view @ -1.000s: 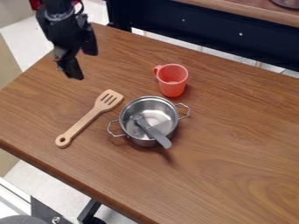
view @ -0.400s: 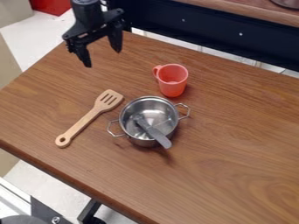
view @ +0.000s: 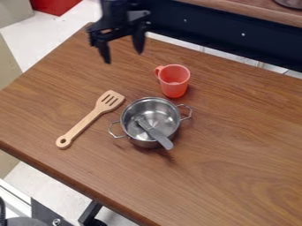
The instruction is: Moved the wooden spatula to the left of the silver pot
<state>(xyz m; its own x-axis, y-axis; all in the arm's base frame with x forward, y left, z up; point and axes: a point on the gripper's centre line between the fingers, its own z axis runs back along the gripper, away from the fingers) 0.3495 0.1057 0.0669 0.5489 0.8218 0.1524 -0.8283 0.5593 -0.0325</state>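
The black gripper (view: 123,56) hangs over the upper left part of the table, open, with nothing between its fingers. It is above and to the left of the red cup, well up from the spatula and pot. The wooden spatula (view: 89,122) lies flat and slanted just left of the silver pot, slotted head up and right, holed handle end down and left. The silver pot (view: 145,143) stands upright with a handle on each side, its left one near the spatula. A grey-handled utensil (view: 157,135) leans inside it, its handle over the lower right rim.
A red cup (view: 174,80) stands just behind the pot, its handle to the left. The brown table (view: 236,145) has its front edge running from left down to the bottom. Behind it is a dark-framed counter (view: 212,28).
The gripper has moved to the right across the table's upper left, turning so that both fingers now show spread apart. Spatula, pot and cup have stayed in place.
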